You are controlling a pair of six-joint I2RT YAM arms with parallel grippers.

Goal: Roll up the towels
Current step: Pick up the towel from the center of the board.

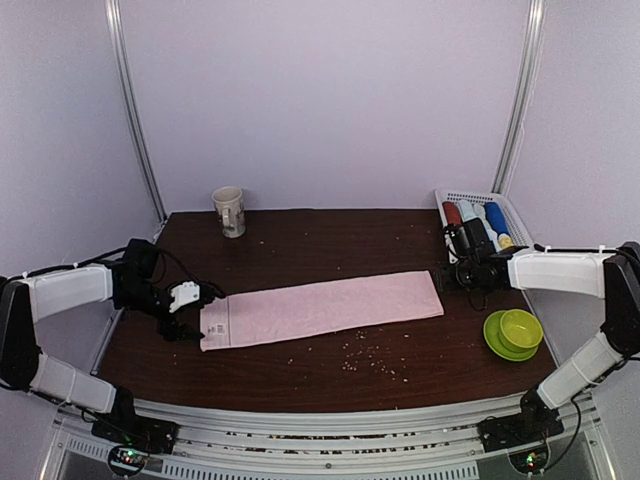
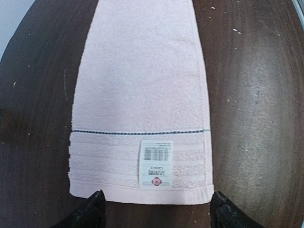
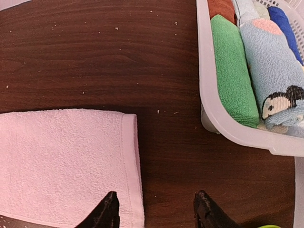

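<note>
A pale pink towel (image 1: 325, 308) lies flat and stretched across the middle of the dark table. Its left end carries a white label (image 2: 155, 164) and a dark stitched line. My left gripper (image 1: 200, 312) is open just off that end, its fingertips (image 2: 93, 209) wide apart at the towel's hem (image 2: 142, 194). My right gripper (image 1: 447, 282) is open over the towel's right end (image 3: 130, 161), one fingertip (image 3: 107, 211) above the cloth and the other over bare table. Both hold nothing. Several rolled towels (image 3: 232, 66) lie in the basket.
A white slatted basket (image 1: 515, 222) stands at the back right, with green, blue and red rolls in it. A lime green bowl (image 1: 513, 332) sits at the right front. A mug (image 1: 230, 211) stands at the back left. Crumbs (image 1: 370, 355) dot the table's front.
</note>
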